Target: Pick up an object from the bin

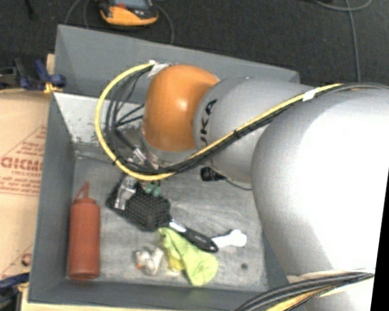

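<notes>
My gripper [123, 195] reaches down below the orange wrist cover, in the middle of the bin. It hangs right at the left end of a black hairbrush [147, 213], whose head lies just beside it. The brush's black handle runs right and ends in a white tip. Whether the gripper touches the brush head I cannot tell. A yellow-green cloth [188, 259] lies crumpled just in front of the brush handle.
A red squeeze bottle [85, 235] lies along the bin's left wall, nozzle pointing to the back. A small whitish crumpled thing [147, 259] sits near the front wall, left of the cloth. The arm covers the bin's back and right side.
</notes>
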Robot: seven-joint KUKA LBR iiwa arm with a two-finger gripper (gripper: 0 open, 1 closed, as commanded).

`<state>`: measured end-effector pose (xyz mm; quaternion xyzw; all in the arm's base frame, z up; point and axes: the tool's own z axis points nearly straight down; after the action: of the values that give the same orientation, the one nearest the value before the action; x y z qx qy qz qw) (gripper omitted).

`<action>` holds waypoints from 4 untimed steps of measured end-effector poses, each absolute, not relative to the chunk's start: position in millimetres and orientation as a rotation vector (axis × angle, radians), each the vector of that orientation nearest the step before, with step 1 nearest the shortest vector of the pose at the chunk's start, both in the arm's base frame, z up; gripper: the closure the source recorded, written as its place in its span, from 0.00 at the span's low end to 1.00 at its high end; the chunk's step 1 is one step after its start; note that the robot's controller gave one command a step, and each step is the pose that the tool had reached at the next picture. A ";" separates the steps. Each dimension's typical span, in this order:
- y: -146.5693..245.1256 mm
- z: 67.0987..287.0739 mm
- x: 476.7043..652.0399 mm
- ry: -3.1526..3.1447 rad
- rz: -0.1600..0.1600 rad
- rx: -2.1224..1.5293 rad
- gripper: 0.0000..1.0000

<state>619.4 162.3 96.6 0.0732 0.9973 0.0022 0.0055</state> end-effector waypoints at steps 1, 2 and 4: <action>162.2 96.6 619.4 3.122 0.007 0.231 1.00; 159.2 139.2 618.3 3.137 0.001 0.225 1.00; 146.0 113.1 613.1 3.123 0.008 0.185 1.00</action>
<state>613.1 146.0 113.1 0.0590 0.9982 0.0027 0.0068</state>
